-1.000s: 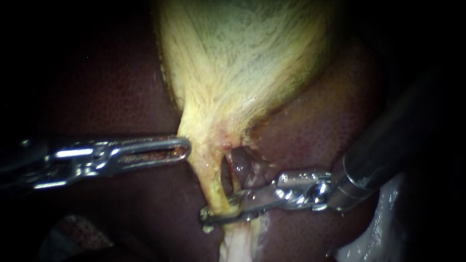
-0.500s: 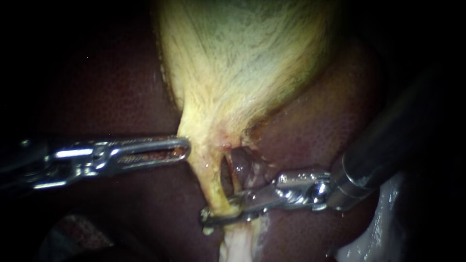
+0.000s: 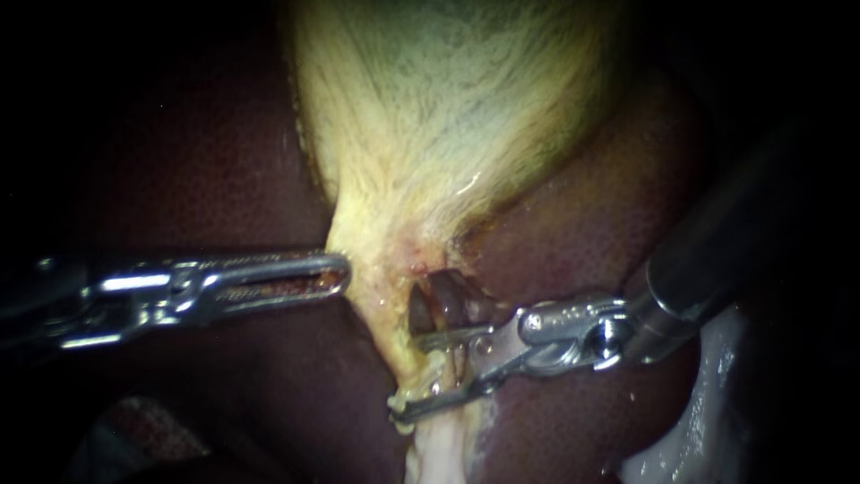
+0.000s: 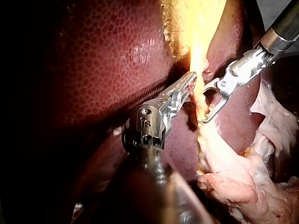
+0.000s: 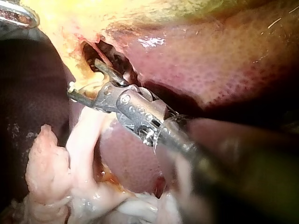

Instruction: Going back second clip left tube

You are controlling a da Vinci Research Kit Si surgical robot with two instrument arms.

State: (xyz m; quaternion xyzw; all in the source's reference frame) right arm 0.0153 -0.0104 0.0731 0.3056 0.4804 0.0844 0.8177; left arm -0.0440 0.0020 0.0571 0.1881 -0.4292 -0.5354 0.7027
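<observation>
The yellow gallbladder (image 3: 448, 108) narrows downward into a pale left tube (image 3: 394, 345) beside a dark window (image 3: 421, 309) in the tissue. My right instrument (image 3: 408, 376) comes in from the right with its jaws open. One jaw lies across the window and the other below it, with the tube in the gap. I can make out no clip on the tube. My left instrument (image 3: 340, 272) is shut on the edge of the gallbladder's neck. The left wrist view shows my left instrument (image 4: 190, 81) at the yellow tissue, with my right instrument (image 4: 204, 105) open just beyond.
Dark red liver (image 3: 582, 242) surrounds the gallbladder on both sides. Pale fatty tissue (image 3: 681, 439) lies at the lower right and trails below the tube (image 4: 233, 177). In the right wrist view my right instrument (image 5: 83, 77) straddles the tube beside the window.
My right instrument's jaws, pressed together across the tube before, have spread open, and the instrument has shifted slightly up and to the right. My left instrument has not moved.
</observation>
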